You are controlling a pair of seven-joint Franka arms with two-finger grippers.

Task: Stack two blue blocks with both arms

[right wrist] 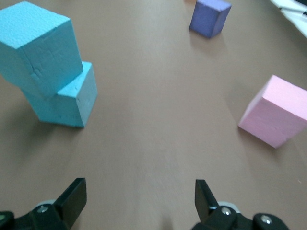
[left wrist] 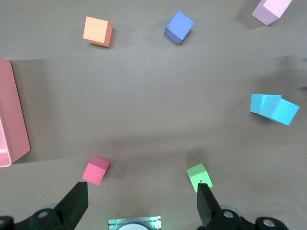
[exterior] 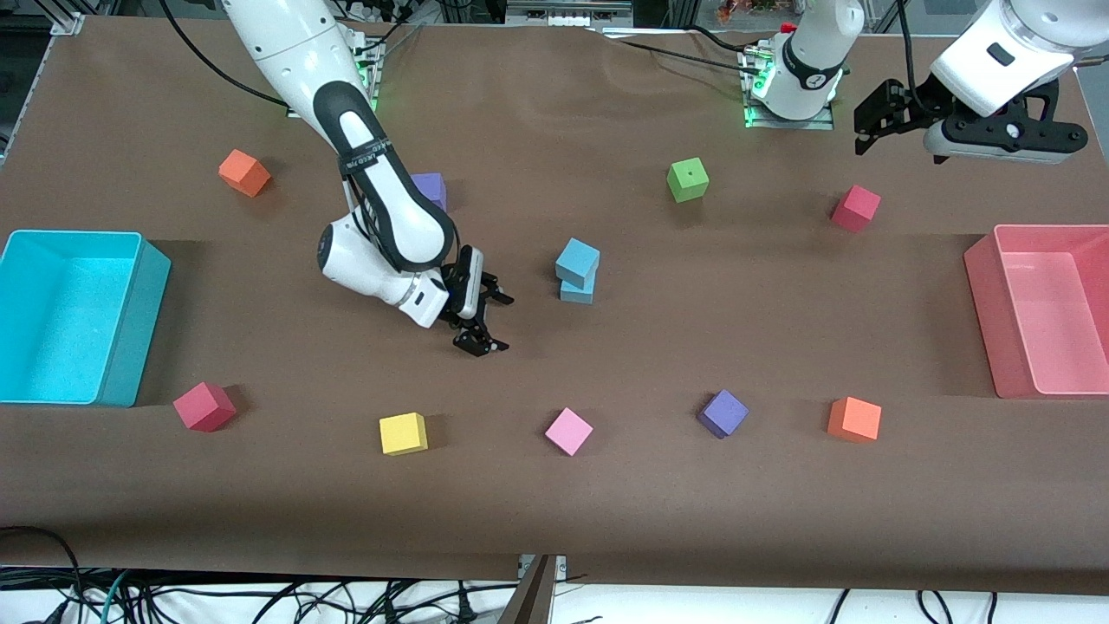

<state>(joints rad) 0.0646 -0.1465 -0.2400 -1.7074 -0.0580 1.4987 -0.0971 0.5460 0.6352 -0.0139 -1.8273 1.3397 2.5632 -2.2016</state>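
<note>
Two sky-blue blocks stand stacked at the table's middle: the upper one point(exterior: 578, 258) sits twisted on the lower one point(exterior: 577, 289). The stack also shows in the right wrist view, upper point(right wrist: 41, 48) on lower point(right wrist: 67, 103), and in the left wrist view point(left wrist: 273, 108). My right gripper point(exterior: 485, 321) is open and empty, low over the cloth beside the stack, toward the right arm's end, not touching it. My left gripper point(exterior: 875, 121) is open and empty, held high near its base over the table's left-arm end.
A cyan bin point(exterior: 74, 316) stands at the right arm's end, a pink bin point(exterior: 1044, 312) at the left arm's end. Loose cubes lie around: green point(exterior: 688, 179), red point(exterior: 856, 208), red point(exterior: 204, 406), orange point(exterior: 244, 172), orange point(exterior: 854, 419), purple point(exterior: 723, 412), purple point(exterior: 429, 189), pink point(exterior: 568, 431), yellow point(exterior: 403, 433).
</note>
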